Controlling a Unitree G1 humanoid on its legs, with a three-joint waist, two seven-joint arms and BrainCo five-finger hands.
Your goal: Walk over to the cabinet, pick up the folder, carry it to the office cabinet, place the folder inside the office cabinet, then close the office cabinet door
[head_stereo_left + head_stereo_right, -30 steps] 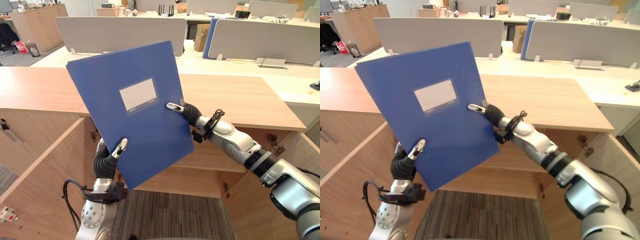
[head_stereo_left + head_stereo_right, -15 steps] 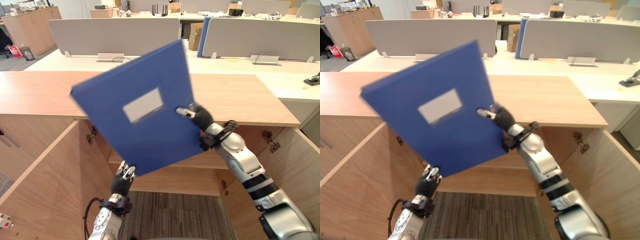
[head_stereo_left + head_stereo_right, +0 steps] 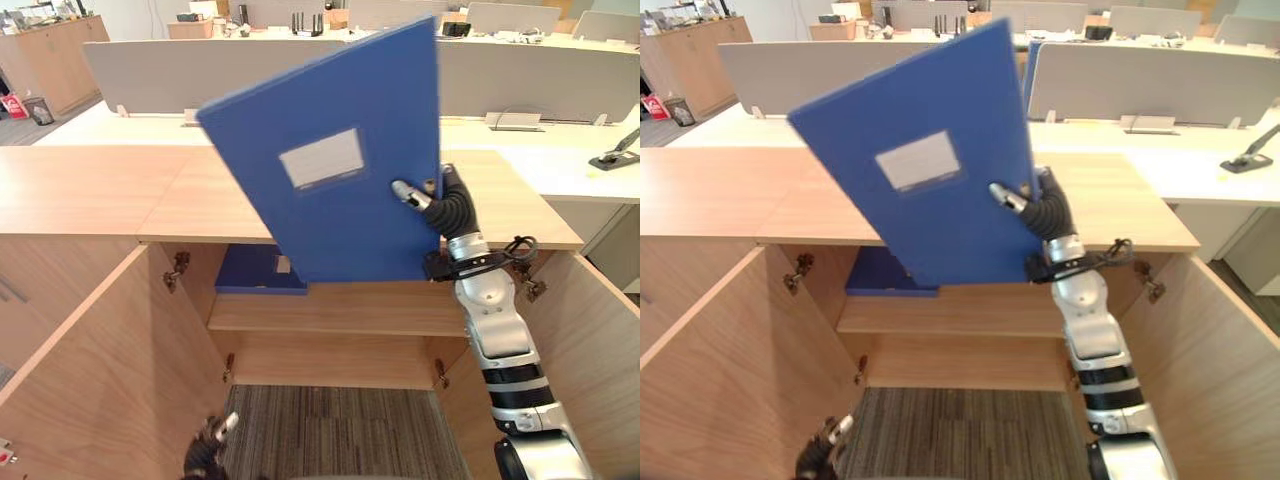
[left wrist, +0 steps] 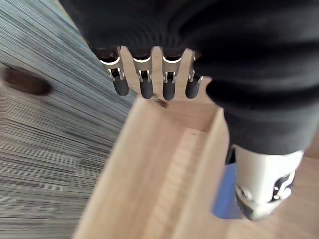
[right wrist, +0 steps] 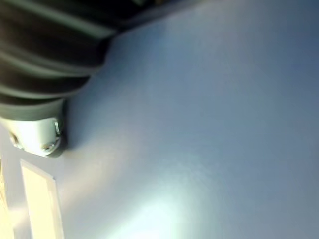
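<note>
Office desks [image 3: 556, 168] behind an open cabinet [image 3: 90, 190], a second folder [image 3: 250, 272] on its shelf [image 3: 340, 312]. The right hand [image 3: 443, 206] grips the folder [image 3: 330, 150] before it; the left hand [image 4: 145, 82] hangs low, released.

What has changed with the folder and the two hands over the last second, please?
The left hand has let go of the blue folder and dropped low toward the floor, fingers straight. The right hand now holds the folder alone, pinched at its edge, and has lifted it higher in front of the cabinet. Its doors remain open.
</note>
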